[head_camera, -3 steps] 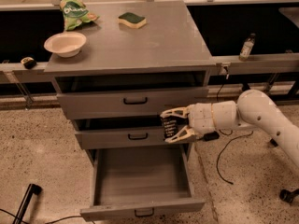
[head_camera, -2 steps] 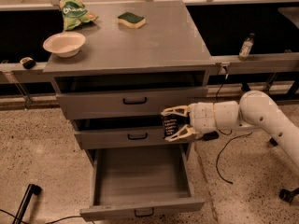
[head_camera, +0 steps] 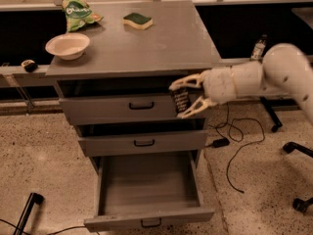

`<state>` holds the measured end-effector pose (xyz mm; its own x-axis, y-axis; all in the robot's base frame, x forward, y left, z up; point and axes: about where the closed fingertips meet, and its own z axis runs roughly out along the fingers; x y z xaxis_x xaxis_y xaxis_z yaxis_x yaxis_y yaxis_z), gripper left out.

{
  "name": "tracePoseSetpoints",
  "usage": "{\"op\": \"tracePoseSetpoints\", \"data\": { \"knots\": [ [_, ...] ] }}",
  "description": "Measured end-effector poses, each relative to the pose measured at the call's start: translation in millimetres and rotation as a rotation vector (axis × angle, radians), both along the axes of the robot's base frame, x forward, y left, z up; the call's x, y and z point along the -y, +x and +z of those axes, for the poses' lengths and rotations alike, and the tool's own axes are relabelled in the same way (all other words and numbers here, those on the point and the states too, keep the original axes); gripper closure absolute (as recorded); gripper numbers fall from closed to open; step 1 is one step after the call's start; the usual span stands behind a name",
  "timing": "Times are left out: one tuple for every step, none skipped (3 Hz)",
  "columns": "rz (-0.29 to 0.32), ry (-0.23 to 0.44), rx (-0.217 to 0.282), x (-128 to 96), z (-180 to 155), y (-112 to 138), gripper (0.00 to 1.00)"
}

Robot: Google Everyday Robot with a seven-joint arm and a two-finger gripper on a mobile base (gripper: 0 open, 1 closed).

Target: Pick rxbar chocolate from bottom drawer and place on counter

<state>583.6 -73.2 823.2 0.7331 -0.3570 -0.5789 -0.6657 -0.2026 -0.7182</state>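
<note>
My gripper (head_camera: 182, 99) is shut on the rxbar chocolate (head_camera: 180, 101), a small black bar with pale text lines, held upright between the two pale fingers. It hangs in front of the top drawer's right end, just below the front edge of the counter (head_camera: 161, 45). The bottom drawer (head_camera: 146, 190) is pulled out and open, and its inside shows nothing. My white arm reaches in from the right.
On the counter stand a white bowl (head_camera: 68, 45), a green bag (head_camera: 78, 11) and a green-topped yellow sponge (head_camera: 137, 20). The two upper drawers (head_camera: 142, 124) are partly open. A black cable (head_camera: 234, 146) lies on the floor at the right, with a chair base (head_camera: 301, 180) beyond it.
My gripper has risen with the bar from the middle drawer's height to the top drawer's height, close under the counter's edge. The view has not shifted.
</note>
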Motion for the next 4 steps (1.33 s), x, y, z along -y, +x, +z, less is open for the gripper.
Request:
{"op": "tracePoseSetpoints", "data": {
  "knots": [
    [0.011, -0.116, -0.013, 3.1, 41.7, 30.3, 1.0],
    [-0.106, -0.143, -0.145, 18.3, 40.3, 82.1, 1.0],
    [-0.278, -0.034, -0.258, 38.6, 49.7, 130.1, 1.0],
    [-0.463, 0.103, -0.274, 48.6, 80.0, 183.1, 1.0]
  ]
}}
